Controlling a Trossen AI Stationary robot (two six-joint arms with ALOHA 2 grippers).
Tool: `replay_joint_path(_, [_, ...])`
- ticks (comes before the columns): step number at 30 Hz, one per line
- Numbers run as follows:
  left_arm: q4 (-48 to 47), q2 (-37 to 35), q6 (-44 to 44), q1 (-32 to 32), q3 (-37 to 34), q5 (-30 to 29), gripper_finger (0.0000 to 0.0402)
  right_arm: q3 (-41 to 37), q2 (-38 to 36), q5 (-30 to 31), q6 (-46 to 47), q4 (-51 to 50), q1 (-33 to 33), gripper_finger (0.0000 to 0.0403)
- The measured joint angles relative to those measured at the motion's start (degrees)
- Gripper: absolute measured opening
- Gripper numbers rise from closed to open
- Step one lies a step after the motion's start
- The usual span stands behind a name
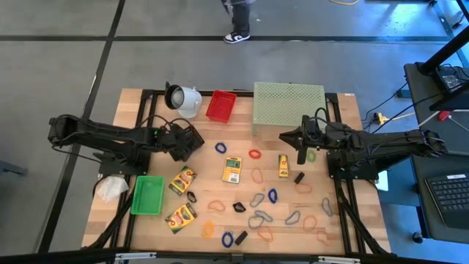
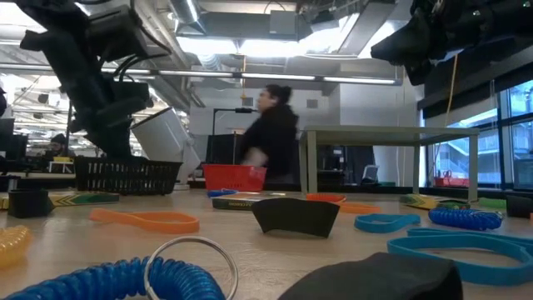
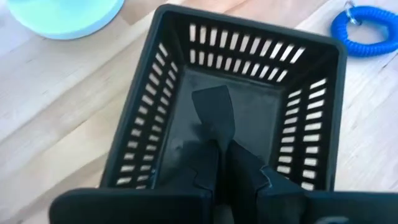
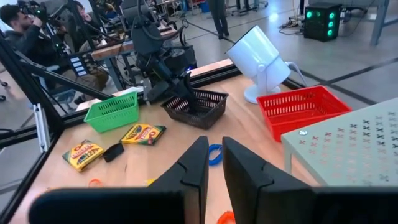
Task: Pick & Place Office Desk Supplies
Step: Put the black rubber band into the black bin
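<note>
Left gripper [image 3: 227, 152] sits clenched on a small black clip [image 3: 214, 112] inside the black basket [image 3: 155, 99] near worktop's left edge. Right gripper [image 4: 214, 165] slightly open, empty. Risk: lifting w/o releasing, clip comes back out.

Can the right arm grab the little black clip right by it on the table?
Probably yes. The right gripper hangs over the table with nothing in it, and the small black clip lies just in front of it with bare wood around it. Nothing blocks the way.
</note>
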Motion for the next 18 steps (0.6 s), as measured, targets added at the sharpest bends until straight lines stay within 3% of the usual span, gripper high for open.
replay_joint_path(10, [0.56,0.0,0.08,-0.02,-0.42,1.24,0.0022,0.0,0.0,0.0,-0.47,-0.01,0.0,0.0049])
replay_joint_path(18, [0.53,0.0,0.09,-0.07,-0.42,1.49,0.0053,0.0,0.0,0.0,-0.49,-0.03,0.0,0.0049])
